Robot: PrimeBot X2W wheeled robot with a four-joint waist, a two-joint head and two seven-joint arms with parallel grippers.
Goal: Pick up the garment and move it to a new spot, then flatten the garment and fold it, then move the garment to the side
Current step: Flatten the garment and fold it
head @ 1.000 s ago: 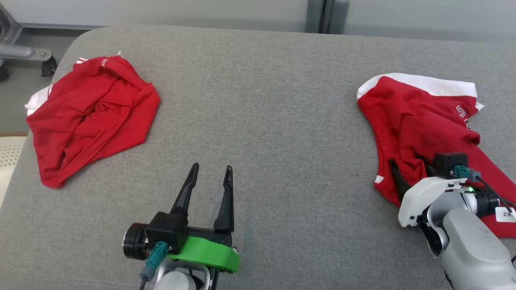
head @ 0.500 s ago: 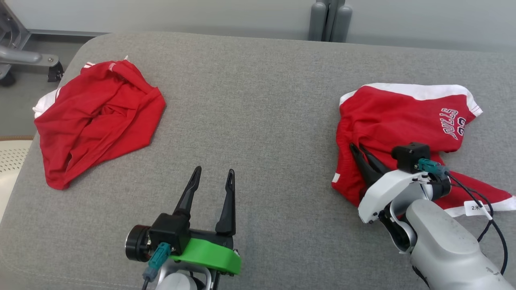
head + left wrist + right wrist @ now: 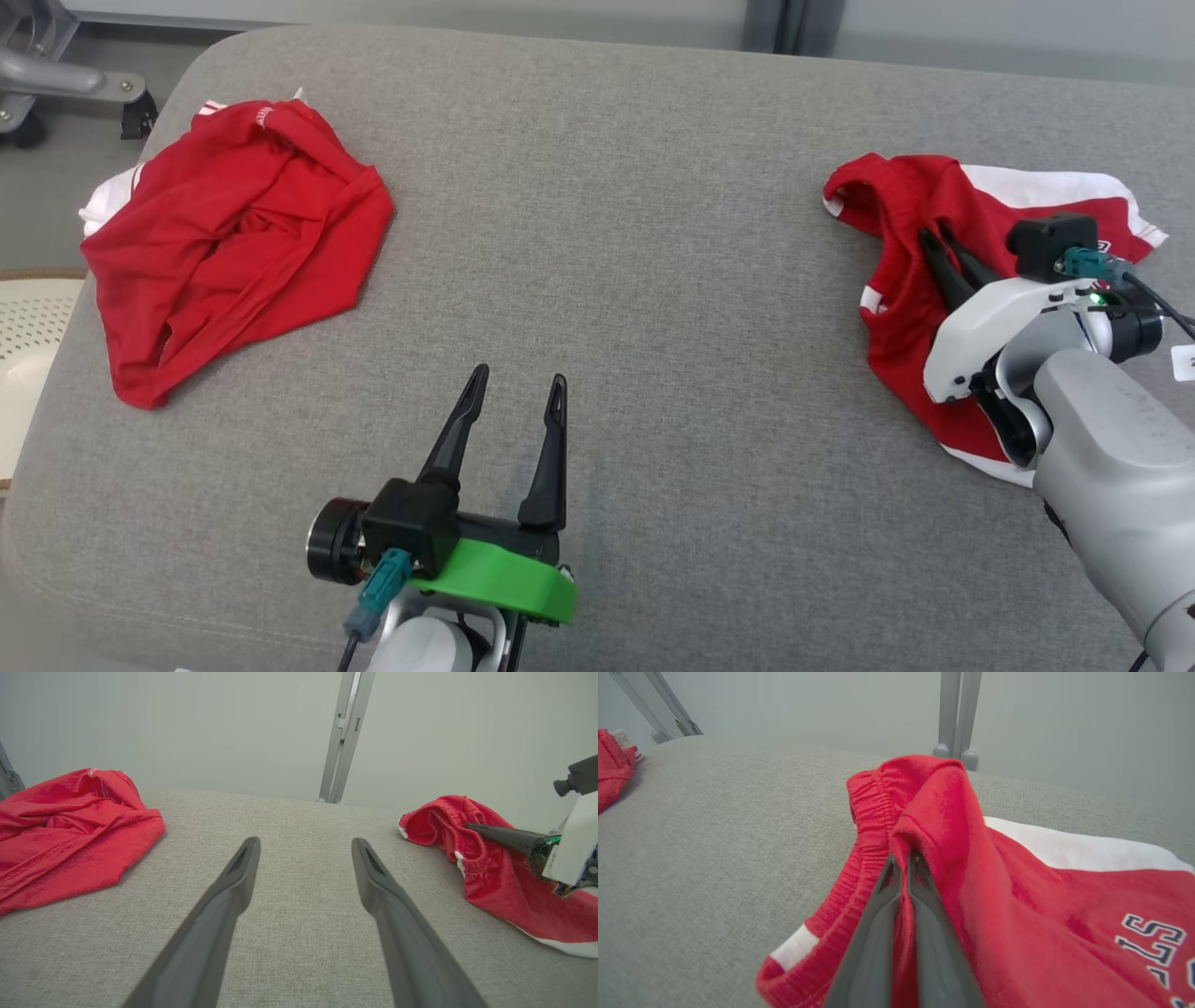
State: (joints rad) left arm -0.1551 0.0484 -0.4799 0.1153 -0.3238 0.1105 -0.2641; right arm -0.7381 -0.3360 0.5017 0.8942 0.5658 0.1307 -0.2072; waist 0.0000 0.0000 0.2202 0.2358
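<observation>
Right wrist view, right end effector (image 3: 903, 858) clenched on a fold of the red garment (image 3: 1017, 896), left end effector (image 3: 519, 375) released, well apart.

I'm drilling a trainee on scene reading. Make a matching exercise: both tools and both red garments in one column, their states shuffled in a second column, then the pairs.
Column one
1. left tool
2. right tool
3. left garment
4. right garment

Column two
A. pinched in a fold beside its elastic band
B. open, holding nothing
C. crumpled on the cushion, no tool touching it
D. shut on red cloth

Pairs: 1-B, 2-D, 3-C, 4-A
</observation>
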